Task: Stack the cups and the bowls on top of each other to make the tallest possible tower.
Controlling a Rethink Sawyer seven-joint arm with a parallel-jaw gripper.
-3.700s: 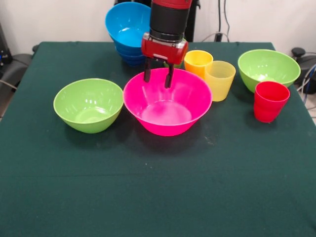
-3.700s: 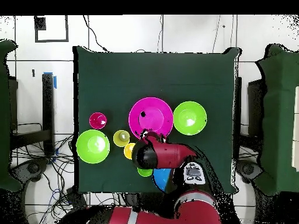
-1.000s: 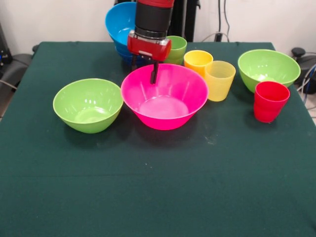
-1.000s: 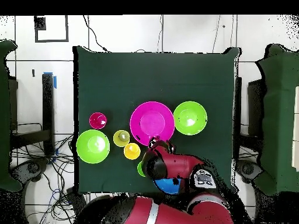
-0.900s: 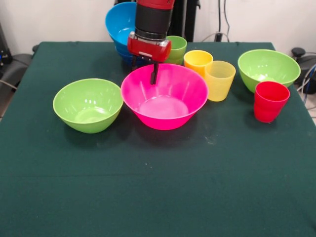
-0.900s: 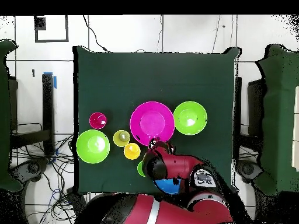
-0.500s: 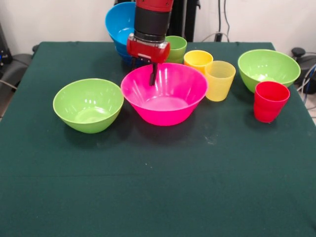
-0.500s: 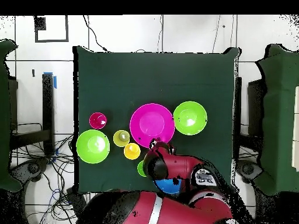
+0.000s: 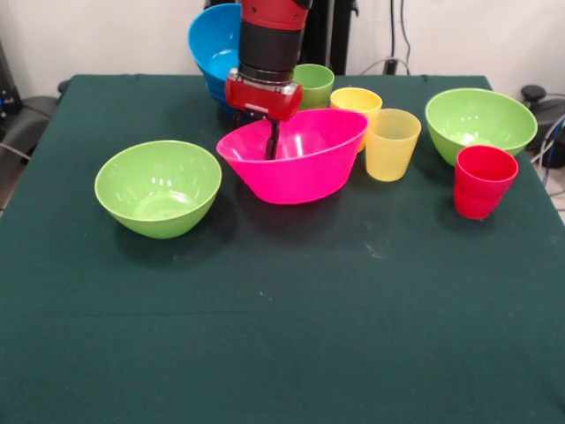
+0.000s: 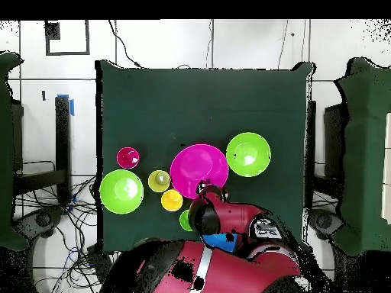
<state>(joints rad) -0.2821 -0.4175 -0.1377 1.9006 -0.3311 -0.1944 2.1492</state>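
Risks, nearest first. The pink bowl is on the desk and tilted, its right rim raised toward the orange cup. The gripper presses down on the far-left rim only: one finger shows inside the wall and the jaws are open on that rim. A one-sided push on the rim of a wide glossy bowl could let it pivot or slip out. The bowl's raised edge sits just beside the orange cup and near the yellow cup; a sideways swing could knock either over. Behind the gripper stands the tower of blue bowls, where the pink bowl probably goes; the top blue bowl already leans, so a wider bowl set down off-centre could tip the stack.

Count, near to far in the front view:
- lime green bowls: 2, one at near left, one at right.
- pink bowl: 1, tilted on the desk at centre, next to the tower.
- cups: 4, namely red cup, yellow, orange, green cup.
- blue bowls: the stack at the far edge; a wide one on top and darker ones below, exact number hard to tell, as the arm hides part.

The overhead view agrees on the layout; pink bowl sits just ahead of the arm.
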